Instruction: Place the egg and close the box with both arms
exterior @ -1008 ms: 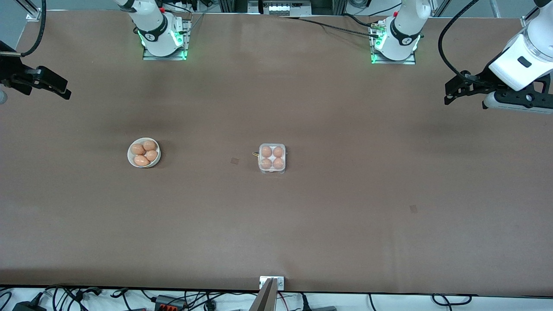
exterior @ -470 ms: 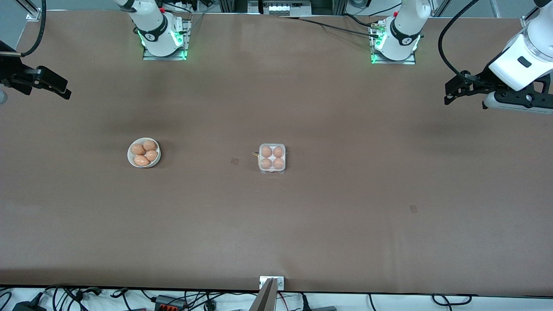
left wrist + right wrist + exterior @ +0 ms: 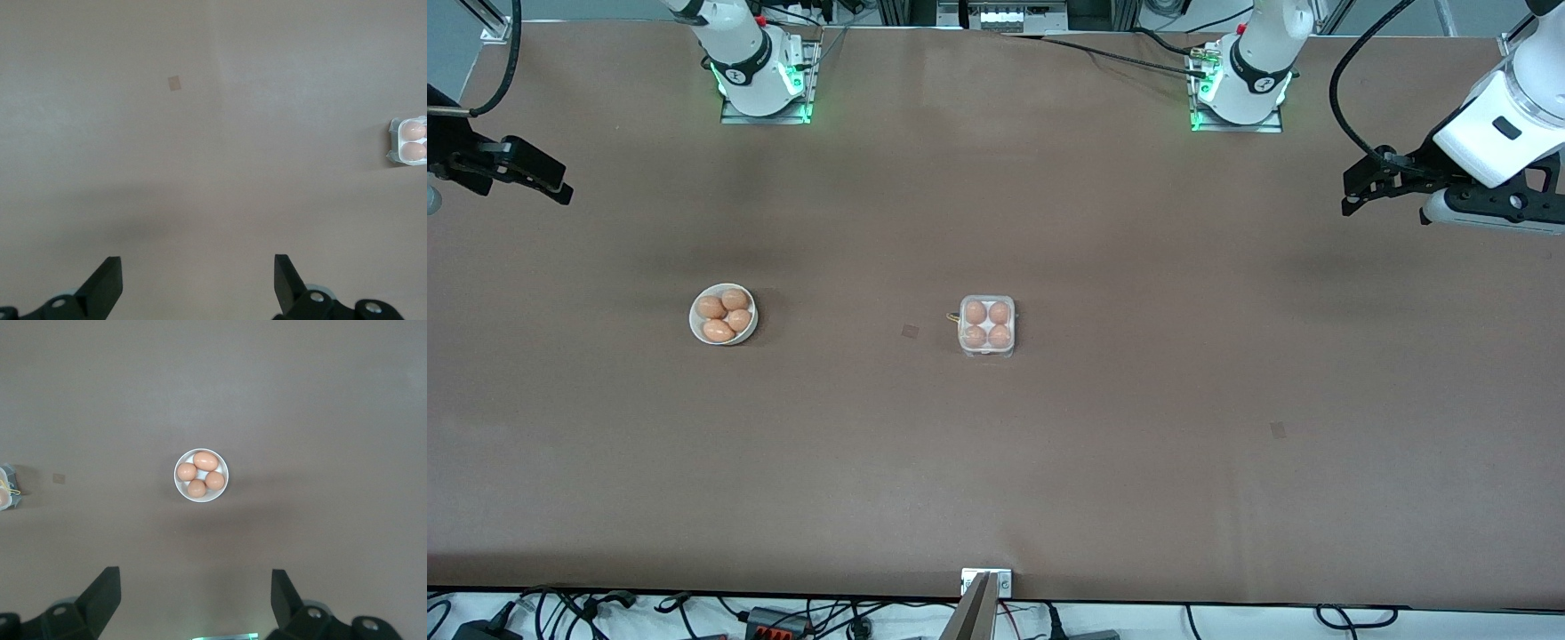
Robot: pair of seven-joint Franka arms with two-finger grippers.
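Nothing's really shifting since a second ago, both arms are just sitting parked at the table ends.

Egg carton point(image 3: 986, 326) is sitting shut near the middle of the brown table point(image 3: 1138, 427), all four cells filled with brown eggs, loads of bare tabletop around it on every side. White bowl point(image 3: 723, 315) with four more eggs is resting well apart from it, toward the right arm's end. Left gripper point(image 3: 1352, 191) is hanging over the table at the left arm's end, fingers point(image 3: 107, 283) spread wide, gripping nothing. Right gripper point(image 3: 560, 182) is hovering over the table near the edge at the right arm's end, fingers point(image 3: 103, 590) also spread wide and empty. Its wrist view is looking straight down at the bowl, with the carton just peeking in at that view's edge.
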